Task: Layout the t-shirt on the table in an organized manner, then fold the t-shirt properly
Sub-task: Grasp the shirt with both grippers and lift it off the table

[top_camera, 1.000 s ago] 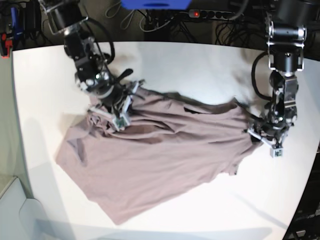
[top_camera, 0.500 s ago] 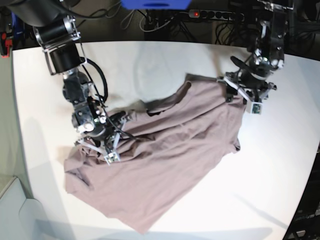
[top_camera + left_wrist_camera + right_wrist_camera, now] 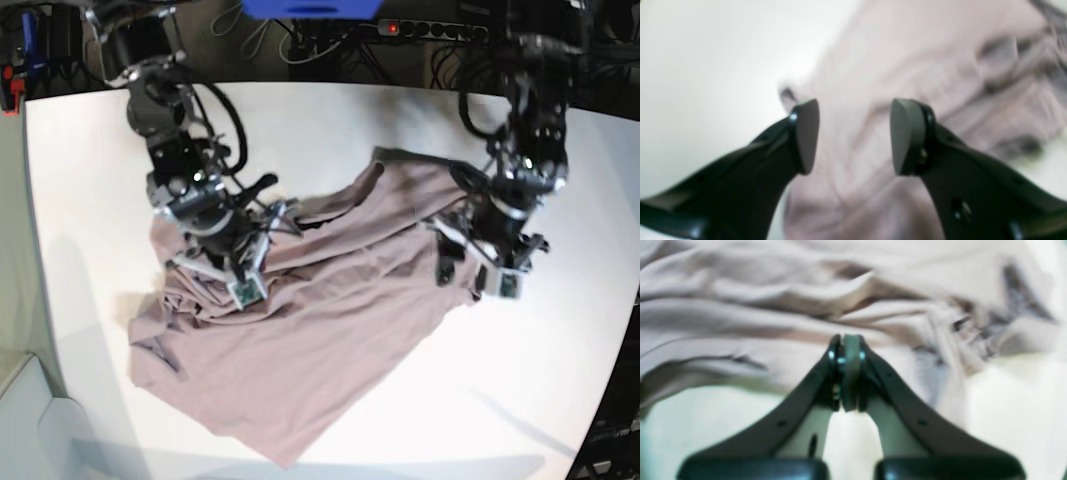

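Shirt [image 3: 330, 330] lies rumpled and skewed mid-table [image 3: 330, 120], not flattened yet; folding all left. Left gripper [image 3: 853, 136] spread, empty, above cloth. Right gripper [image 3: 846, 373] pressed together; any pinched cloth unclear.

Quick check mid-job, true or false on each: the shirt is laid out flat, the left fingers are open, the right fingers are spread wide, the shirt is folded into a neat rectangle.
1. The t-shirt lies flat and smooth on the table. False: it is rumpled and bunched.
2. The left gripper has its fingers apart, with nothing between them. True.
3. The right gripper has its fingers spread wide. False: they are closed together.
4. The t-shirt is folded into a neat rectangle. False: it is unfolded, spread diagonally.
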Available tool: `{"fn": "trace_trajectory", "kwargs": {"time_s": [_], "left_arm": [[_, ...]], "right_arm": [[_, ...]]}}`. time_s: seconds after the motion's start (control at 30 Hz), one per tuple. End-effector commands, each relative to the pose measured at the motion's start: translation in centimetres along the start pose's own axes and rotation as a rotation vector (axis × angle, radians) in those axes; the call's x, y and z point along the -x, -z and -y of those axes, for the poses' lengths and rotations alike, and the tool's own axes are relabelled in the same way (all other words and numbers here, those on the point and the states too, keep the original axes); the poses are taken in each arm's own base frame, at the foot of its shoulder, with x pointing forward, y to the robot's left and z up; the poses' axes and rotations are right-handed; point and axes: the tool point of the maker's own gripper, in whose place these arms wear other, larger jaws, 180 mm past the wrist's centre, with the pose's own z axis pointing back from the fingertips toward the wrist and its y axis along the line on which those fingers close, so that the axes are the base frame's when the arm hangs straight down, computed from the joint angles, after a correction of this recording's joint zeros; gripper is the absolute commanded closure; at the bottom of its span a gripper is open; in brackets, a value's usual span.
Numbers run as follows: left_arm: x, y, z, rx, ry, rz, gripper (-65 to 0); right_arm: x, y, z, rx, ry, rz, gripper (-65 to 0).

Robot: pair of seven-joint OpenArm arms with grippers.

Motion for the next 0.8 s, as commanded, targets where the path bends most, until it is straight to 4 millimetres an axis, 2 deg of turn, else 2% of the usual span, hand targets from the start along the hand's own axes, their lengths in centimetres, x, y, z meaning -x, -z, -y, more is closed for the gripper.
{"fn": "trace_trajectory", "kwargs": {"time_s": [0.0, 0.1, 0.17, 0.3, 0.4, 0.47, 0.6, 0.77], "left_arm": [[-1.8, 0.8, -0.7, -0.011, -0.002, 0.043, -33.5], [-3.2, 3.5, -2.7, -0.049, -0.020, 0.037, -33.5], [-4.8, 5.6, -3.9, -0.070, -0.036, 0.036, -33.5], [-7.3, 9.1, -3.8, -0.061, -0.017, 0.017, -33.5], [-8.2, 11.0, -2.3, -0.034, 0.010, -0.004, -33.5], [-7.3, 12.5, -0.3, -0.004, 0.031, -0.054, -33.5], [-4.8, 14.1, 2.0, 0.027, 0.032, -0.140, -33.5], [-2.2, 14.2, 2.2, 0.027, 0.022, -0.197, -33.5]], "right_arm": [[-0.7, -0.6, -0.4, -0.003, 0.009, 0.034, 0.0], [0.7, -0.8, -2.4, -0.040, 0.046, 0.007, 0.0], [0.5, -0.7, -3.0, -0.050, 0.062, 0.010, 0.0], [0.1, -0.8, -3.7, -0.062, 0.087, 0.016, 0.0], [0.0, -0.6, -2.9, -0.044, 0.111, 0.019, 0.0], [-0.5, -0.1, -2.7, -0.040, 0.139, 0.021, 0.0], [-1.2, 1.5, -2.6, -0.045, 0.135, 0.007, 0.0], [-3.2, 3.0, -2.8, -0.060, 0.116, 0.018, 0.0]]}}
